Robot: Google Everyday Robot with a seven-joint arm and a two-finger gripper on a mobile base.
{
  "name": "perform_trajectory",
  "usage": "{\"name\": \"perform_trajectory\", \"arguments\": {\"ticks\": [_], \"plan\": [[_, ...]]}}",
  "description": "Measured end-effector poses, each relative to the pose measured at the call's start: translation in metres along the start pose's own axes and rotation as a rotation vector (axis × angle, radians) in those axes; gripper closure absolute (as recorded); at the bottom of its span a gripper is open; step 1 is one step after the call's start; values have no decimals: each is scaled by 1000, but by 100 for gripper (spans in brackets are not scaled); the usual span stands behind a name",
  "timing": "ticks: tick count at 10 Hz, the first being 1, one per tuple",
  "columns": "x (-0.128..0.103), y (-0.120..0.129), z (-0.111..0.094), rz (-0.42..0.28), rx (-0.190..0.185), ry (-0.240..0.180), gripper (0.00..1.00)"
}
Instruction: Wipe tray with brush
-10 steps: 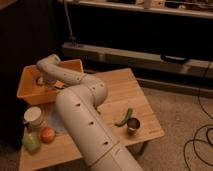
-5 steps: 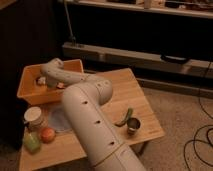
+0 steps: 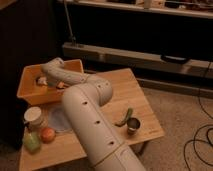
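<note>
A deep rectangular yellow-orange plastic tray [image 3: 29, 96] with a flared rim sits at the far left corner of a light wooden worktop [image 3: 122, 87]. The robot's thick white arm [image 3: 87, 117] rises from the near edge of the view, bends to the right of the tray and reaches over the tray's right rim. Its gripper [image 3: 43, 80] is down inside the tray, towards the tray's left half. Whether its jaws are apart, together or clamped on something cannot be told. A small pale shape shows at the arm's tip inside the tray, but the brush cannot be picked out with certainty. Just in front of the tray's near wall stands a small white round cup [image 3: 33, 116]. Right of the cup lies a pale round disc [image 3: 57, 120], partly hidden by the arm. Nearer the camera than the tray are an orange round fruit [image 3: 47, 134] and a pale green round fruit [image 3: 31, 142], side by side. Well to the right of the tray, past the arm, a slim green curved vegetable [image 3: 125, 117] lies just beside a small shiny metal cup [image 3: 133, 125].
</note>
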Motion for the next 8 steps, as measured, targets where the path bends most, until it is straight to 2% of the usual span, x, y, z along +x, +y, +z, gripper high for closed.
{"name": "perform_trajectory", "arguments": {"ticks": [1, 5, 6, 8], "plan": [[1, -1, 0, -1, -6, -1, 43], [6, -5, -4, -20, -32, -6, 86], [7, -5, -4, -22, -40, -7, 93], [13, -7, -6, -24, -52, -8, 95]]}}
